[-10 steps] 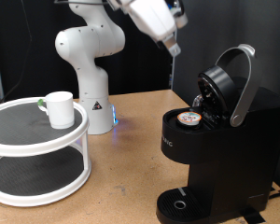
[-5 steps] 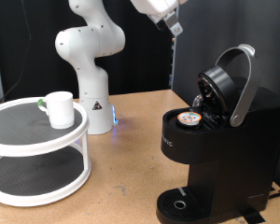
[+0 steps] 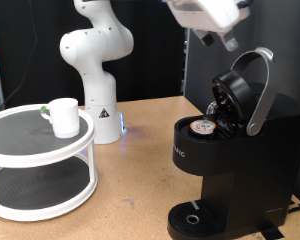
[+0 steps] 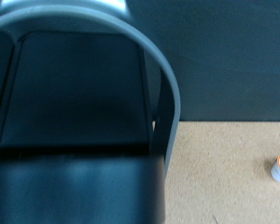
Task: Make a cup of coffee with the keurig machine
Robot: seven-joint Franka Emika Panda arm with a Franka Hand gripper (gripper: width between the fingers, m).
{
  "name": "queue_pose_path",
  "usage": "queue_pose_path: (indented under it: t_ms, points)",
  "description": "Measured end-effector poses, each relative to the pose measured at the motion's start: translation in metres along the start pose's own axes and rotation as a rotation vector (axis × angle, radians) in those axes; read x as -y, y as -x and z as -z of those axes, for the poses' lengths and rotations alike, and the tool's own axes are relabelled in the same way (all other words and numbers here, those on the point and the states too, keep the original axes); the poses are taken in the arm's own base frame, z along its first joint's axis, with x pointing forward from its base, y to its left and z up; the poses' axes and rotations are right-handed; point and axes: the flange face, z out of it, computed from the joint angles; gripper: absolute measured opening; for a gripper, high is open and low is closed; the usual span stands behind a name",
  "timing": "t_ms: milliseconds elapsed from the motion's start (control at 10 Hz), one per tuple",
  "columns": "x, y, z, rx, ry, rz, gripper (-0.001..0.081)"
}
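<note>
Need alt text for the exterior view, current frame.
A black coffee machine stands at the exterior view's right with its lid open and a pod in the chamber; the robot's tool hangs above the lid, holding nothing visible. At left, a white mug sits on a white two-tier stand.

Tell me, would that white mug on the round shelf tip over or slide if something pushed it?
The cup looks squat and wide-based, so it would probably slide before tipping. It looks like glazed ceramic, so likely smooth, slippery to grip, and breakable if knocked off the white two-tier stand. Its side handle could make it turn when pushed off-centre. The end effector is far from it, above the keurig machine.
</note>
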Motion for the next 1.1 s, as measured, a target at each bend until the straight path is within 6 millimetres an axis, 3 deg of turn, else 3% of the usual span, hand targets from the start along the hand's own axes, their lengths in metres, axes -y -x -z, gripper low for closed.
queue_pose_path:
  t_ms: [300, 700, 800, 900, 1100]
  points:
    - [0.03, -0.023, -0.023, -0.018, 0.003, 0.007, 0.0802]
    - [0.059, -0.042, -0.031, -0.023, -0.009, 0.018, 0.0802]
    - [0.064, -0.044, -0.033, -0.025, -0.008, 0.016, 0.071]
    - [0.068, -0.047, -0.035, -0.027, -0.006, 0.014, 0.071]
    - [0.075, -0.05, -0.038, -0.028, -0.004, 0.01, 0.0392]
